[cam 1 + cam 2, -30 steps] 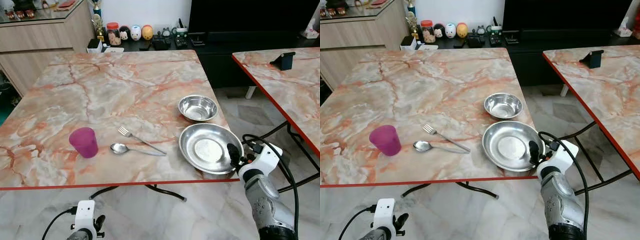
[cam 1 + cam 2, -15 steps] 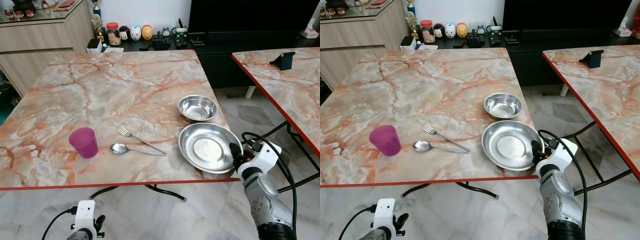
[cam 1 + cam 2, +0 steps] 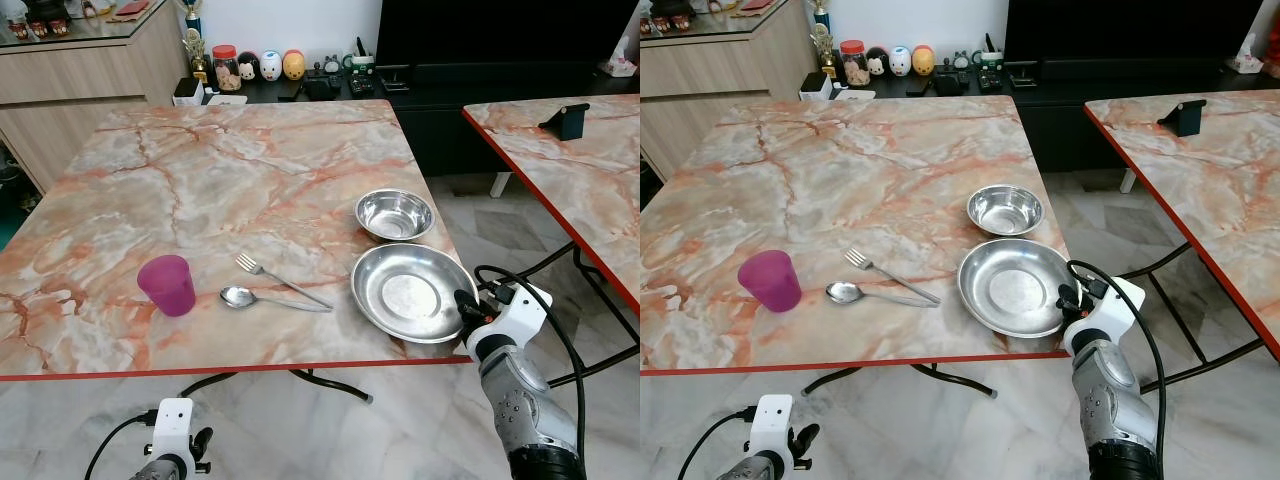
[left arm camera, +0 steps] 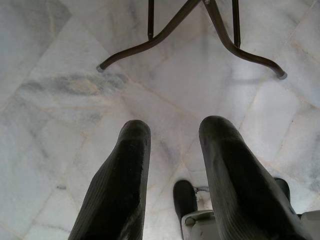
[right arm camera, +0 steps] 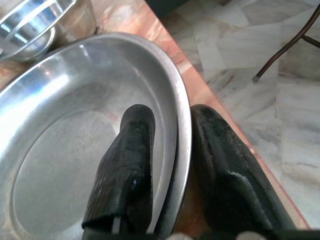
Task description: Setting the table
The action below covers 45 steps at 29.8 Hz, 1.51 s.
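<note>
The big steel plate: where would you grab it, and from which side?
By its thin raised rim, from the table's right edge. The plate lies flat at that edge, so one finger goes inside the rim and the other outside, as the right gripper has it now.

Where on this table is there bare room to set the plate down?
Bare: the far half behind the cup, and between fork and bowl. Crowded: the near right corner, where the right gripper clamps the plate.

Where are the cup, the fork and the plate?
cup [image 3: 167,285], left eye view, its side wall
fork [image 3: 283,279], left eye view, mid handle
plate [image 3: 412,294], left eye view, flat bottom
</note>
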Tool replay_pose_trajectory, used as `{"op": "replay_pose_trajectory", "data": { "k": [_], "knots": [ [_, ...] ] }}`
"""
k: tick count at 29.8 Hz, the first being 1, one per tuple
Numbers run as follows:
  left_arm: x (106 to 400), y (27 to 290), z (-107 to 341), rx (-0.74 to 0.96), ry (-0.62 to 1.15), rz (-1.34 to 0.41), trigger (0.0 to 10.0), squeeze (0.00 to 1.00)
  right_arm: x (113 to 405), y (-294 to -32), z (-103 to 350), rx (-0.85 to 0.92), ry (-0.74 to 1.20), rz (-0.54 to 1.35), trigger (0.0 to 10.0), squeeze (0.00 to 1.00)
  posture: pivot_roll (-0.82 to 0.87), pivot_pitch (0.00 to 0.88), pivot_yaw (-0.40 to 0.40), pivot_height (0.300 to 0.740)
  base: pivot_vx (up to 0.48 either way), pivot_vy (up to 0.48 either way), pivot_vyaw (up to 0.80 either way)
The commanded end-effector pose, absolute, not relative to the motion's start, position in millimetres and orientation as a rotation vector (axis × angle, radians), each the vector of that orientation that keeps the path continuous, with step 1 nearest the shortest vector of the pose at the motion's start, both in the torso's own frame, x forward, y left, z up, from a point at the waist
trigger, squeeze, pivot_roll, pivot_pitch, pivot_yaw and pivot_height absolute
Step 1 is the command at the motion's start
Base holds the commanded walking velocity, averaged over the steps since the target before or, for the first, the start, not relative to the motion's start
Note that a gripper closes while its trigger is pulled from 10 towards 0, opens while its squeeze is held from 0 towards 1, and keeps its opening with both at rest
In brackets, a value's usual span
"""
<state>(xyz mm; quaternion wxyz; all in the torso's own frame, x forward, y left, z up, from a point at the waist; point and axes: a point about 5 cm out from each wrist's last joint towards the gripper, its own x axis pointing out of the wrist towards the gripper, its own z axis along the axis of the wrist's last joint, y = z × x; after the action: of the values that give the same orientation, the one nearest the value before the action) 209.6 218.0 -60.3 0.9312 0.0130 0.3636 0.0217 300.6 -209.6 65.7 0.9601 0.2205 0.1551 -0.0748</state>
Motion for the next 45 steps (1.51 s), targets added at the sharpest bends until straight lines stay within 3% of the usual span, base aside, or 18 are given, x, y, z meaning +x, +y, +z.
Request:
{"op": "replay_pose_trajectory", "data": {
  "k": [1, 5, 6, 7, 8, 9, 10, 11, 43, 44, 45],
  "knots": [
    [210.4, 220.3, -59.6, 0.050, 0.750, 0.034, 10.0, 0.00, 301.1, -206.1, 66.5, 0.446, 0.325, -0.139, 10.0, 0.00, -0.05, 0.000, 0.024, 0.740, 0.000, 0.000, 0.00],
    [211.0, 220.6, -59.1, 0.052, 0.747, 0.035, 10.0, 0.00, 301.7, -204.3, 68.5, 0.449, 0.324, -0.131, 10.0, 0.00, -0.06, 0.000, 0.025, 0.740, 0.000, 0.000, 0.00],
    [211.3, 220.5, -58.9, 0.052, 0.746, 0.034, 10.0, 0.00, 301.8, -204.0, 68.6, 0.452, 0.327, -0.132, 8.4, 0.00, -0.06, 0.000, 0.025, 0.740, 0.000, 0.000, 0.00],
    [211.3, 220.5, -58.9, 0.052, 0.746, 0.034, 10.0, 0.00, 301.8, -204.0, 68.6, 0.452, 0.327, -0.132, 8.4, 0.00, -0.06, 0.000, 0.025, 0.740, 0.000, 0.000, 0.00],
    [211.8, 220.0, -58.7, 0.052, 0.745, 0.033, 10.0, 0.00, 301.6, -203.4, 67.7, 0.449, 0.339, -0.134, 6.2, 0.00, -0.06, 0.000, 0.026, 0.740, 0.000, 0.000, 0.00],
    [212.0, 219.9, -58.7, 0.053, 0.744, 0.033, 10.0, 0.00, 301.5, -203.1, 67.2, 0.446, 0.344, -0.134, 6.2, 0.00, -0.06, 0.000, 0.026, 0.740, 0.000, 0.000, 0.00],
    [212.2, 219.5, -58.6, 0.053, 0.744, 0.032, 10.0, 0.00, 301.5, -202.5, 66.8, 0.446, 0.347, -0.133, 4.5, 0.00, -0.05, 0.000, 0.026, 0.740, 0.000, 0.000, 0.00],
    [212.5, 219.1, -58.5, 0.053, 0.743, 0.032, 10.0, 0.00, 301.6, -202.0, 67.0, 0.452, 0.343, -0.130, 0.0, 0.00, -0.06, 0.000, 0.026, 0.740, 0.000, 0.000, 0.00],
    [212.2, 220.8, -58.6, 0.057, 0.750, 0.033, 10.0, 0.00, 300.9, -185.3, 89.0, 0.489, 0.230, -0.008, 0.0, 0.00, -0.06, 0.000, 0.032, 0.740, 0.000, 0.000, 0.00],
    [212.4, 220.8, -58.4, 0.057, 0.748, 0.034, 10.0, 0.00, 301.7, -185.2, 94.0, 0.495, 0.207, -0.001, 2.8, 0.00, -0.05, 0.000, 0.032, 0.740, 0.000, 0.000, 0.00],
    [212.5, 220.8, -58.3, 0.057, 0.747, 0.034, 10.0, 0.00, 301.8, -185.1, 95.6, 0.498, 0.201, 0.002, 2.8, 0.00, -0.05, 0.000, 0.032, 0.740, 0.000, 0.000, 0.00]
  ]
}}
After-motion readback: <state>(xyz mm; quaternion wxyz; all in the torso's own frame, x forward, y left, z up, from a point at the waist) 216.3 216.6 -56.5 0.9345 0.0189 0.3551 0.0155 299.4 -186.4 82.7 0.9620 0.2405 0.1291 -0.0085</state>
